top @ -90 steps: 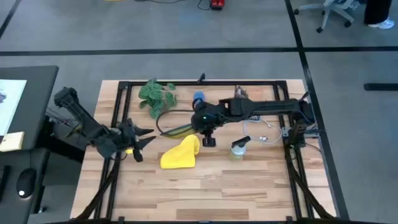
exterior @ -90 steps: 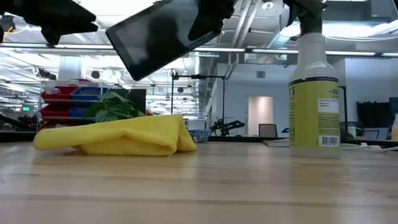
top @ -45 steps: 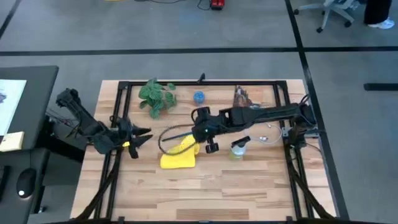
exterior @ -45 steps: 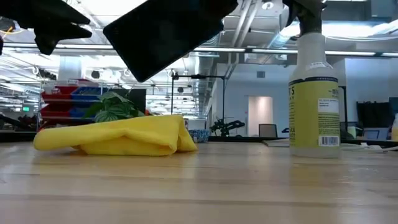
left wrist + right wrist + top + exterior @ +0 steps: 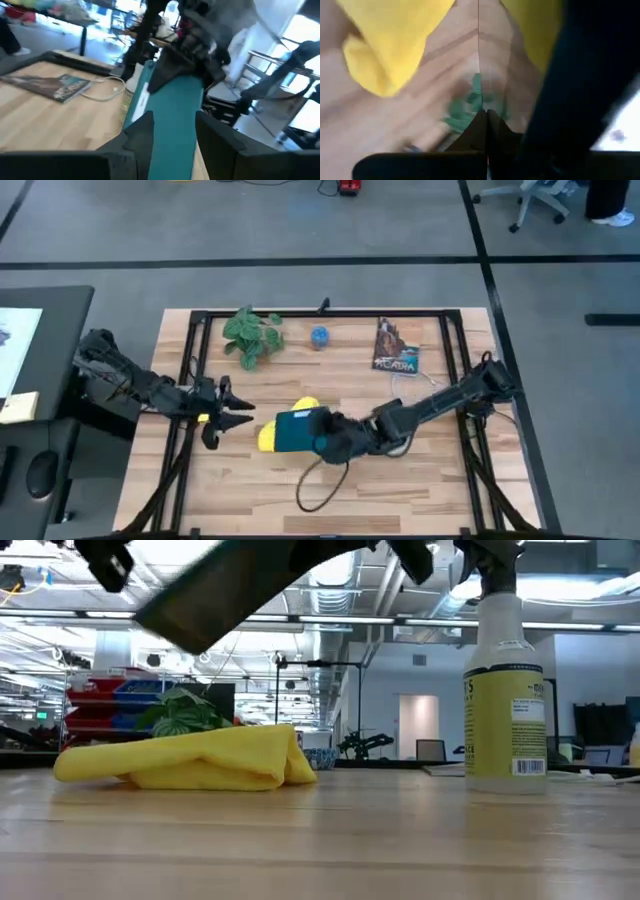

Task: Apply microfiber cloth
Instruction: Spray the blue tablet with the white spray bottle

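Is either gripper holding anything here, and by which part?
The right gripper holds the tablet by one edge, above the microfiber cloth. The left gripper holds nothing.

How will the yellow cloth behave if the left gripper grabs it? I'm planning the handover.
Probably floppy: the microfiber cloth lies in soft, rumpled folds on the table. A pinch from the left gripper would likely lift one layer while the rest drapes. It looks light and unlikely to roll.

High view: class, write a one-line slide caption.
Right hand holds a teal-backed tablet above the yellow cloth; left hand waits nearby, open.
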Robot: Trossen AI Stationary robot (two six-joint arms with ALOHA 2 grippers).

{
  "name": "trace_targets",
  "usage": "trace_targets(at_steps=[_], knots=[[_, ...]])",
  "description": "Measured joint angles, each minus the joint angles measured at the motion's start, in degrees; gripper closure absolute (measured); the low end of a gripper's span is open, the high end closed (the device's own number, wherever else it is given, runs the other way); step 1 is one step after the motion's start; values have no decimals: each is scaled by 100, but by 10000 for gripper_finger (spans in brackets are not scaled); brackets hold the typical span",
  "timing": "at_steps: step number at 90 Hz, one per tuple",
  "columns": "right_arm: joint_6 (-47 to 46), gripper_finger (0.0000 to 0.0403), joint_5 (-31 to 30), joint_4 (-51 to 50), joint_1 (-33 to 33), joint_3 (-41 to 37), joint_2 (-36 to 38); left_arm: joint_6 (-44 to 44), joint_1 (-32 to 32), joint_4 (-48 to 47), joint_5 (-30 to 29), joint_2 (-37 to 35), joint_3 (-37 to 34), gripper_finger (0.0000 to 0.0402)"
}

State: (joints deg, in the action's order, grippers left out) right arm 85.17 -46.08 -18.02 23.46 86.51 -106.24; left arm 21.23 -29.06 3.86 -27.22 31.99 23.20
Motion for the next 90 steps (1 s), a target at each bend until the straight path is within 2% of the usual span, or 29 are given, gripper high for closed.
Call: trace_targets(at_steps=[10,25,33,43,60,67,90], knots=[[496,392,-50,468,85,-176,4,-29,703,66,803,213,0,278],[640,392,-56,550,39,-250,2,128,1834,372,2956,854,0,266],[640,392,-57,578,-2,-246,2,152,2309,380,3739,1276,74,251],[639,392,-54,490,-6,-246,2,-87,2741,302,4373,1829,272,221],[636,391,-34,493,21,-246,2,-894,3105,275,4739,2691,760,156],[636,391,17,456,45,-246,2,-1231,3208,119,5159,3051,998,135],[1060,391,270,308,55,-246,2,-1587,3355,-418,6730,4422,1800,125]])
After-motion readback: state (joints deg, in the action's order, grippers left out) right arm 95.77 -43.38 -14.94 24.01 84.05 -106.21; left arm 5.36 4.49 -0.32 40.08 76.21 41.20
